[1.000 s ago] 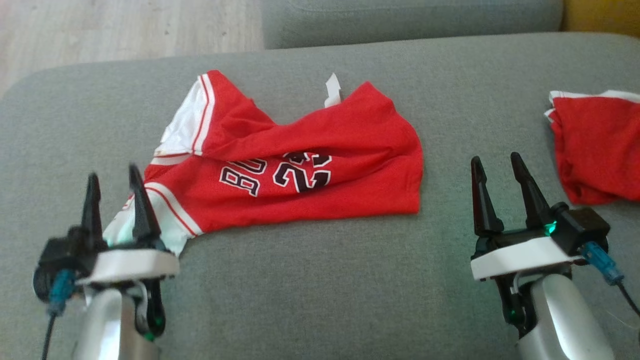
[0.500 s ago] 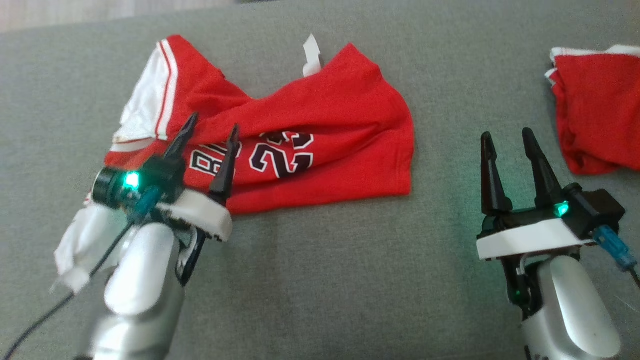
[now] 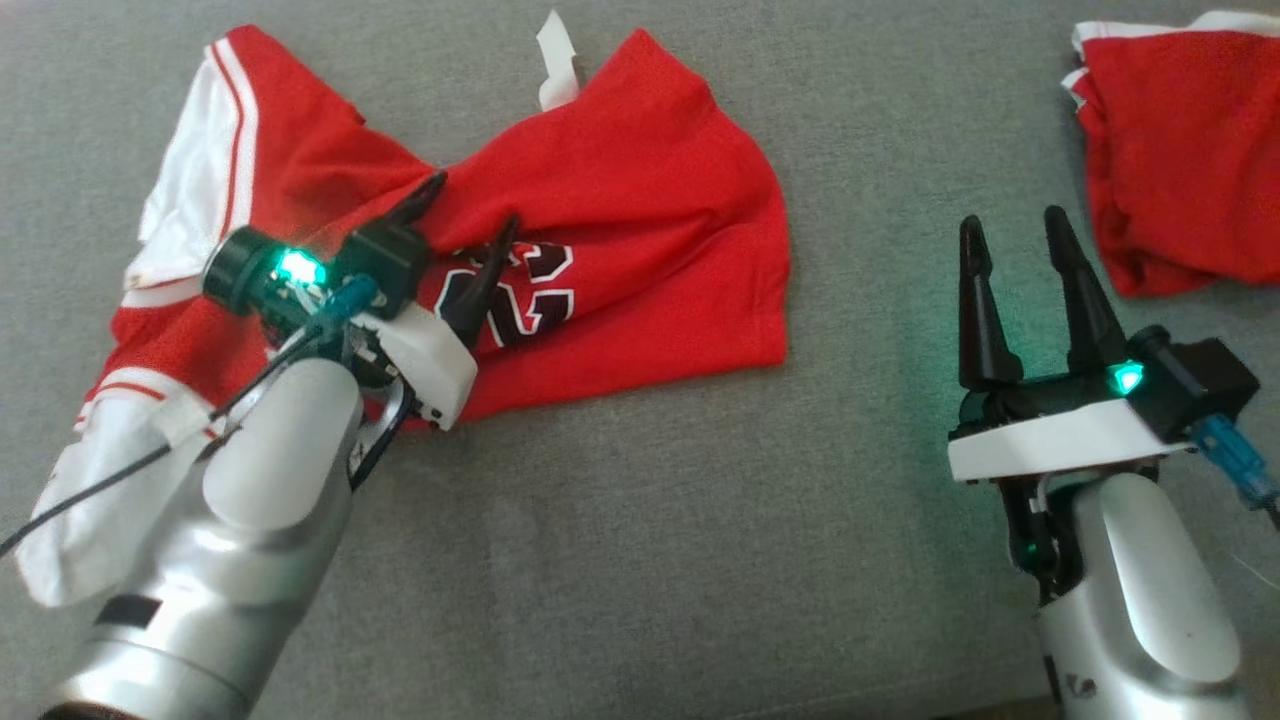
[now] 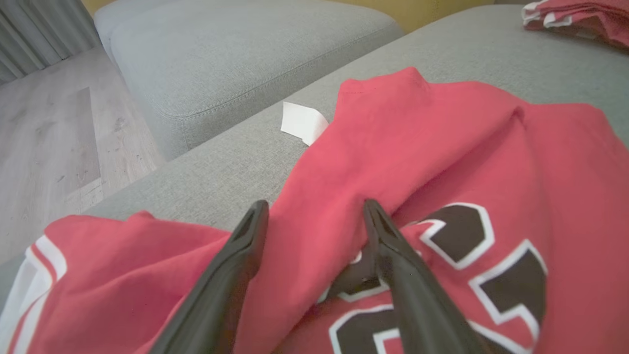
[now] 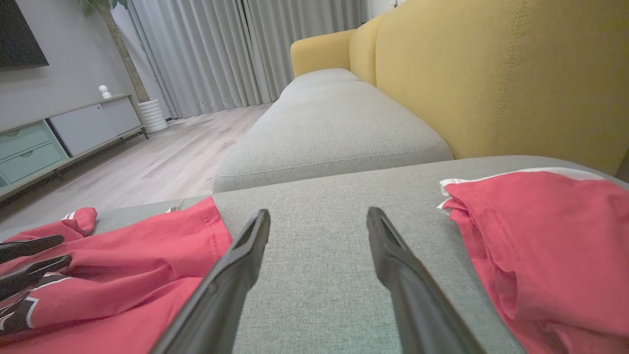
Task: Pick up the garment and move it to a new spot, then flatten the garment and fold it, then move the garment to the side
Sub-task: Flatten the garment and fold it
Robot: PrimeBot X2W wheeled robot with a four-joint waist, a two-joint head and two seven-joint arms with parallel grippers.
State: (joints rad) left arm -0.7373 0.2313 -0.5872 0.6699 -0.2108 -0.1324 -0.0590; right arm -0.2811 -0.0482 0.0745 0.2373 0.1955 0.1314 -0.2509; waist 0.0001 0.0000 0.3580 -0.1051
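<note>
Head view: left tool (image 3: 473, 202), released, moved onto red jersey (image 3: 650, 200); right tool (image 3: 1012, 222) released.

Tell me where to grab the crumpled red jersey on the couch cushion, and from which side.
Best bet: pinch the raised fold running across the red jersey beside the number print, coming from above. It stands proud of the cushion, and the open left gripper has a finger on each side of it.

Both arms had silver forearm shells (image 3: 260, 500), white wrist plates (image 3: 1060, 445), black camera pods (image 3: 1195, 375) w/ green LEDs (image 3: 298, 267), blue plugs (image 3: 1235, 470) & thin black cables (image 3: 100, 484). Left hand (image 3: 477, 200) & right hand (image 3: 1012, 220) each had 2 long, tapered black fingers (image 3: 980, 300)
</note>
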